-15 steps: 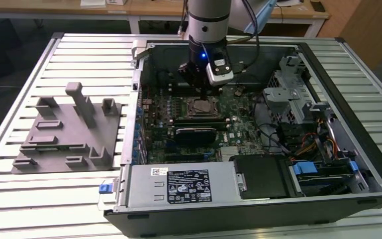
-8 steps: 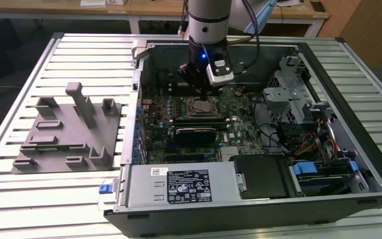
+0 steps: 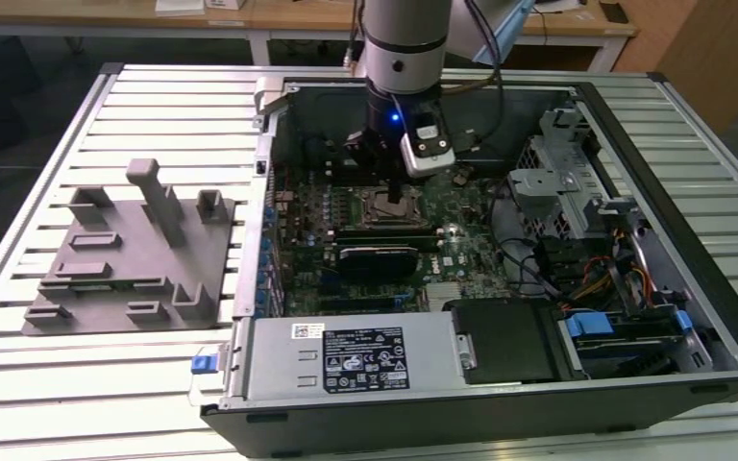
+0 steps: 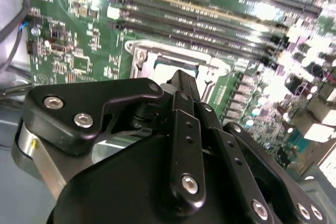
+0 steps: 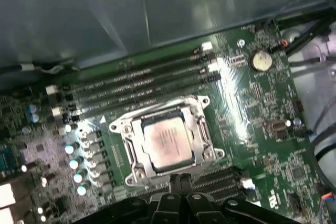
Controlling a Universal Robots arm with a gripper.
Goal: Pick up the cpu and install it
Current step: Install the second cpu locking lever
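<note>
No legible text is found; printed labels are borne by the power supply and cpu, unreadable.

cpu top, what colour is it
Pale silvery-white, with a darker rim; the cpu shows best in the first wrist view.

bright glare on motherboard, soft blur

Gripper: black linkage body with silver screws, taking up the foreground; fingers drawn together at the tips, nothing visible between them. Socket: silver square metal frame just beyond the tips, partly hidden by them. Board: green, densely populated. Slots: long dark parallel rows beyond the socket. Cables: dark, at the board's edge
</note>
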